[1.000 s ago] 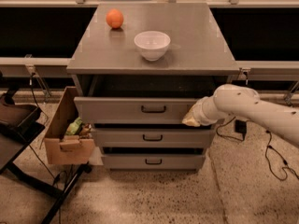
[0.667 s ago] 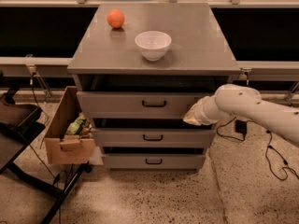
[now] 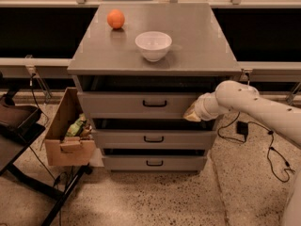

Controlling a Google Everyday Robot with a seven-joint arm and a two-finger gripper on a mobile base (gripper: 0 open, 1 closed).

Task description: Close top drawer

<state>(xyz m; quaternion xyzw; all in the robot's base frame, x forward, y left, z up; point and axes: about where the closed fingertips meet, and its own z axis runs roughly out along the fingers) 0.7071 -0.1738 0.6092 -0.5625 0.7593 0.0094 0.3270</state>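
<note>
The top drawer (image 3: 136, 104) is a wide grey drawer with a small black bar handle (image 3: 154, 104) at its centre. It stands pulled out a little from the grey cabinet (image 3: 117, 55), with a dark gap above its front. My gripper (image 3: 192, 114) is at the right end of the drawer front, pressed against it, at the end of my white arm (image 3: 254, 105) that comes in from the right.
A white bowl (image 3: 153, 45) and an orange (image 3: 115, 19) sit on the cabinet top. Two shorter drawers (image 3: 154, 139) lie below. A cardboard box (image 3: 70, 135) with packets stands at the left, beside a dark stand. Cables lie on the floor at the right.
The top drawer has slid back toward the cabinet, with less of it sticking out. My gripper has moved with it, staying on the right end of the front.
</note>
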